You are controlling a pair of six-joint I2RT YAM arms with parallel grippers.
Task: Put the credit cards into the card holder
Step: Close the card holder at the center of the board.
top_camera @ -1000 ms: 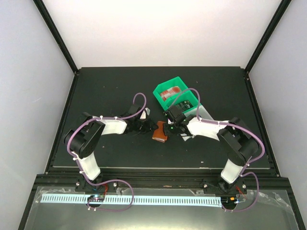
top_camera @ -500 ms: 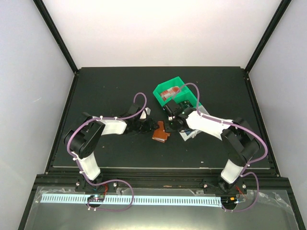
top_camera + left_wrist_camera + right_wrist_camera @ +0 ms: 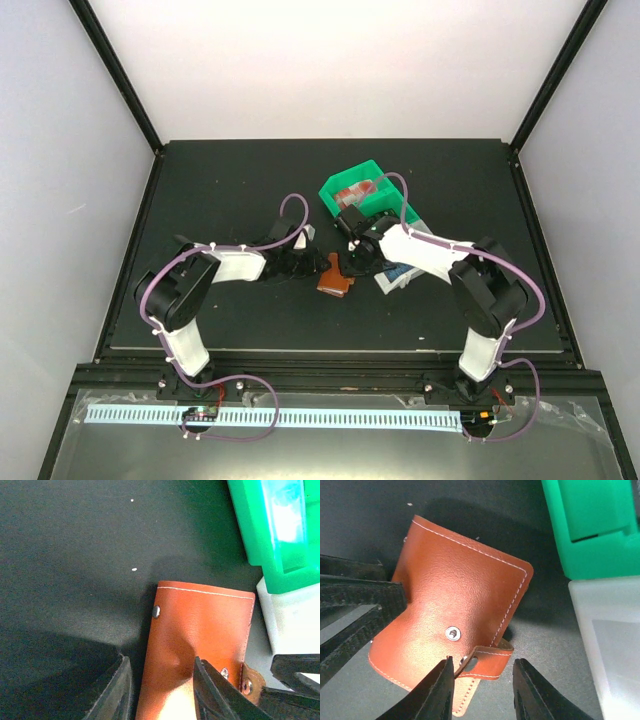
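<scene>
The card holder [image 3: 335,276] is a brown leather wallet lying on the black mat between my two grippers. My left gripper [image 3: 160,662] is open astride the card holder's [image 3: 200,625] left part. Its right finger [image 3: 212,690] presses a dent into the leather, and its left finger stands on the mat just off the edge. My right gripper [image 3: 482,667] is open around the loose snap strap [image 3: 487,660]. There the left finger touches the strap's snap end and the right finger stands clear. Red credit cards [image 3: 358,190] lie in the green bin [image 3: 345,205]. A blue one [image 3: 403,271] lies in the white tray.
The green bin [image 3: 590,530] stands just beyond the card holder, and the white tray [image 3: 605,640] adjoins it on the near right. The right forearm [image 3: 430,255] reaches across above the tray. The mat's raised frame [image 3: 160,200] borders the workspace.
The right gripper has shifted only slightly at the card holder's right side, uncovering the blue card in the tray. The card holder has turned slightly. The left arm has barely moved.
</scene>
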